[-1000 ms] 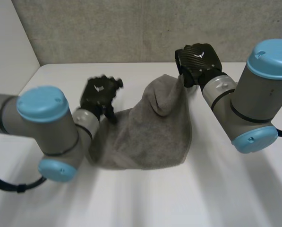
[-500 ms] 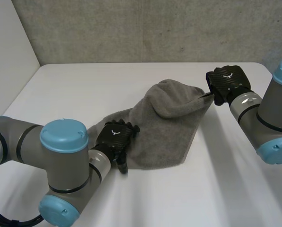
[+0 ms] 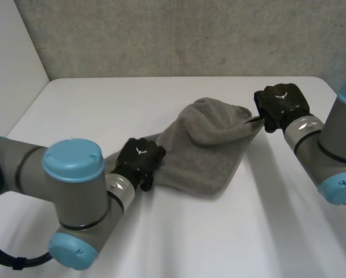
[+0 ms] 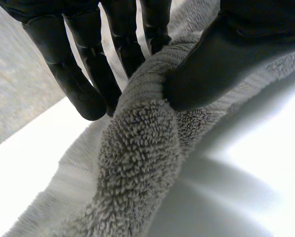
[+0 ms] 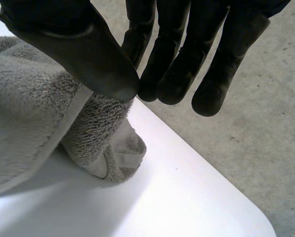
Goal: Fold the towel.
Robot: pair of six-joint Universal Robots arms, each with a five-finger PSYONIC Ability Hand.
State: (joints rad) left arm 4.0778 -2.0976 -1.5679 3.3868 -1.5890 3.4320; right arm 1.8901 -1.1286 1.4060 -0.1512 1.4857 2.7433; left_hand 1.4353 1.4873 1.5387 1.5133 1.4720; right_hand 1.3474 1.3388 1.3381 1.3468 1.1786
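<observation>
The grey towel (image 3: 203, 152) lies bunched near the middle of the white worktop (image 3: 91, 104), stretched slantwise between the two hands. The left hand (image 3: 139, 162) is at the towel's near left end. Its thumb and fingers are closed on a thick rolled edge of the cloth and pinch it between them. The right hand (image 3: 281, 105) is at the towel's far right corner, which is lifted off the worktop. Its thumb presses the hemmed corner against the fingers, so it is pinching too, and the tip of the corner droops below them. From that corner the towel runs taut to a rounded hump, then slopes down and lies on the worktop toward the left hand. A concrete wall (image 3: 173, 35) stands beyond the towel.
</observation>
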